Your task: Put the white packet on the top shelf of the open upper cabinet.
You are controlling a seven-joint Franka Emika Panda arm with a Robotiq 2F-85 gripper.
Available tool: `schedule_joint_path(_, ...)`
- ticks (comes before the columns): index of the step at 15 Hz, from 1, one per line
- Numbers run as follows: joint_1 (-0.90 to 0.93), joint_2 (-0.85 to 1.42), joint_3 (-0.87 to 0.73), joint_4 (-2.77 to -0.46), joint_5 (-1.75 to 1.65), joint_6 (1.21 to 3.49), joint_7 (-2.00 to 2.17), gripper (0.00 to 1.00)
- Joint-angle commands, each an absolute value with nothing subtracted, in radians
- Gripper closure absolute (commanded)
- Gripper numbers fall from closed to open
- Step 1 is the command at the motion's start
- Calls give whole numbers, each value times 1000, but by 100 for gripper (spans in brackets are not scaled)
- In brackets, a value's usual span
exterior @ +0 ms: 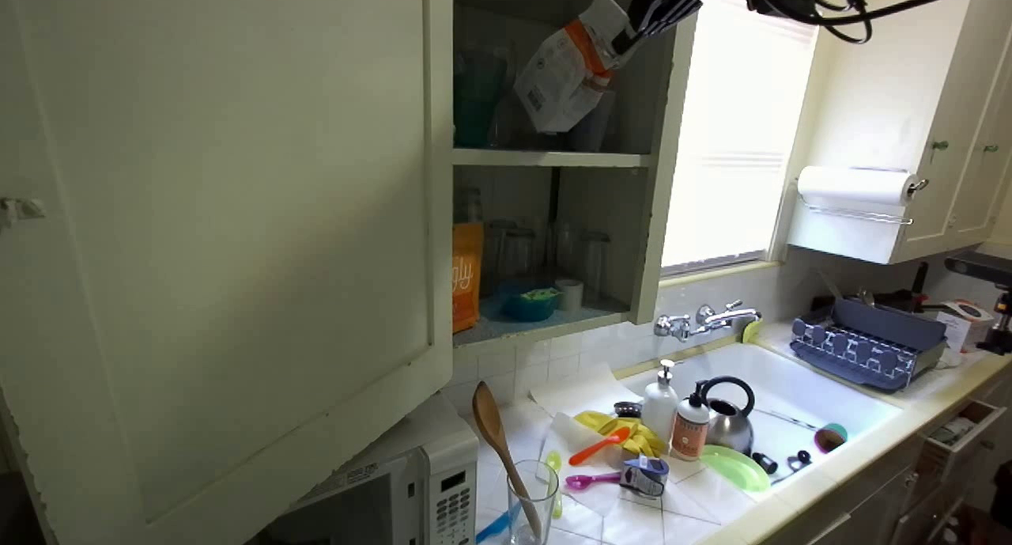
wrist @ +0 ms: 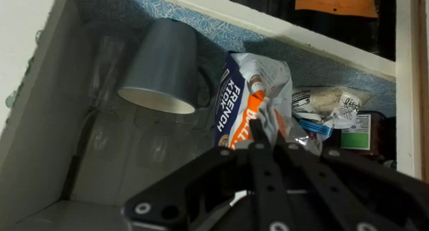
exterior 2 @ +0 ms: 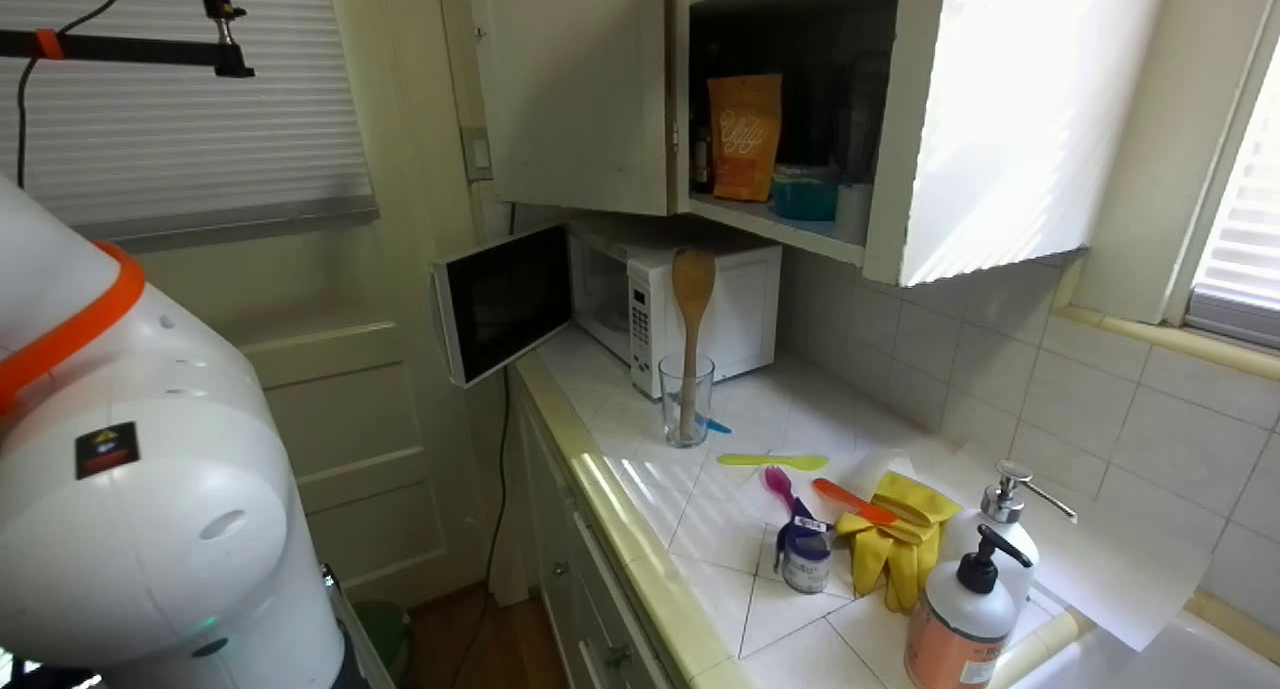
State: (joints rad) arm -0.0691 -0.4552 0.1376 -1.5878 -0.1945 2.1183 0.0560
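In an exterior view, the white packet [exterior: 557, 86] hangs tilted above the top shelf [exterior: 553, 159], pinched by the gripper [exterior: 624, 39] at two o'clock. Likely light, soft, slippery; best held by its crumpled folds.

The tiled counter [exterior 2: 800, 419] carries a microwave [exterior 2: 641, 319], clear glass [exterior 2: 673, 409], green utensil [exterior 2: 772, 461] and yellow gloves [exterior 2: 915, 537].
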Motion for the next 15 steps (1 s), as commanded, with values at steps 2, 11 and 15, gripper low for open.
schedule_joint_path(2, -60, -368, 132, -1502, -225, 2119, 69, 99)
schedule_joint_path(11, -49, -320, 141, -1439, -238, 2063, 76, 69)
schedule_joint_path(15, -51, -315, 139, -1422, -244, 2074, 81, 41)
